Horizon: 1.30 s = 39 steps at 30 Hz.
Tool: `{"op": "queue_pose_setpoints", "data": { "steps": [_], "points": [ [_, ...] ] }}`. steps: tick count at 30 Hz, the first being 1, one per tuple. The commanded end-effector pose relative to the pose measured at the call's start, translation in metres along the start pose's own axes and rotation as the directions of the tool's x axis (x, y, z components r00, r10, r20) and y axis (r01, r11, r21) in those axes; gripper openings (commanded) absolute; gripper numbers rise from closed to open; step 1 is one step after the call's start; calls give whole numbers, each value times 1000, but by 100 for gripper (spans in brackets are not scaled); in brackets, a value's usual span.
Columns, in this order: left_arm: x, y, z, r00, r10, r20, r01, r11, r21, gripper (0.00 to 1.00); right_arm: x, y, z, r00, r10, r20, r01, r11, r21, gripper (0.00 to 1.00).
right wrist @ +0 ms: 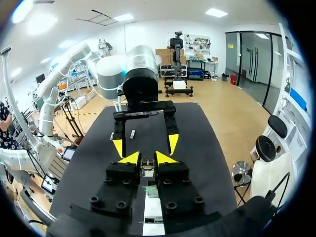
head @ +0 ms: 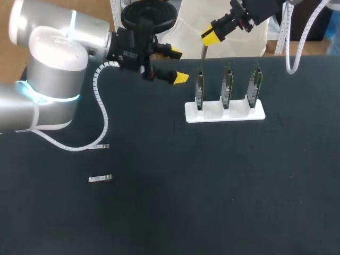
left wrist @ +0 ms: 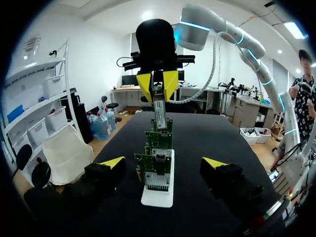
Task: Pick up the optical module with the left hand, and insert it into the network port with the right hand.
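The right gripper (left wrist: pixel 158 86) is clenched on the optical module (left wrist: pixel 159 111), which hangs below its fingers just above the network port boards (left wrist: pixel 158 140). The left gripper (left wrist: pixel 164 162) is released and empty, so the pickup looks done and the insertion is not.

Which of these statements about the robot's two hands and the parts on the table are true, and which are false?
1. The left hand is open and holds nothing. True.
2. The right hand grips an optical module between its fingers. True.
3. The white holder carries five green boards. False: it carries three, standing upright in a row.
4. A loose module lies touching the white holder. False: it lies well apart from it, on the left arm's side of the table.
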<state>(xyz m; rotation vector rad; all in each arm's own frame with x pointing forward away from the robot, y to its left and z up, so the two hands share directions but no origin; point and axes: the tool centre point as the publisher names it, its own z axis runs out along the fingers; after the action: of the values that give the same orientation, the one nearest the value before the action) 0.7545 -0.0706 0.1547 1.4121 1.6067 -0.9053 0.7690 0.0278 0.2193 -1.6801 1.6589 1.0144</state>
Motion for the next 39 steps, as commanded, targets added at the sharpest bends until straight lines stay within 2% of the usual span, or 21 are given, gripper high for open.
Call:
{"op": "queue_pose_setpoints", "data": {
  "steps": [1,7,16,30,39],
  "points": [
    [6,-1,1,999,-8,-40,8,1000,3,100,1,5,1,1000,-4,0,4,1000,10,0],
    [15,0,7,997,-14,-77,16,1000,22,100,1,6,1,1000,-8,-4,8,1000,8,0],
    [22,6,11,992,-22,-121,22,1000,5,100,1,8,0,1000,-14,-5,14,1000,7,0],
    [27,6,18,986,-22,-164,27,999,23,100,2,8,-2,1000,-15,-2,15,1000,-6,0],
    [26,6,17,987,-22,-160,24,1000,9,100,2,8,-2,1000,-20,-10,20,1000,-13,0]
  ]
}}
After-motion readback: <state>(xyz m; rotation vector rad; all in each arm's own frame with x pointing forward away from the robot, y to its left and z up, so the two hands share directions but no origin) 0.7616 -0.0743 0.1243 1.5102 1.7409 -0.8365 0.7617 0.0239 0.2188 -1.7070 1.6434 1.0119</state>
